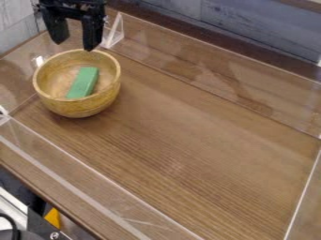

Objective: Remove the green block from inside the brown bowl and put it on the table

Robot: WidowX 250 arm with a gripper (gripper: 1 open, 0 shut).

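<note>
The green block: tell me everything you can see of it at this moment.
The green block is a small bright green bar, plain and matte, with no markings visible. It lies inside the brown bowl, resting on the bowl's inner floor, its long axis running from lower left to upper right in the picture. It is shorter than the bowl is wide. Only the bowl touches it: the gripper hangs open above the bowl's far rim, clear of the block.

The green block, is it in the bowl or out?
In. The green block lies inside the brown bowl, below the open gripper.
</note>
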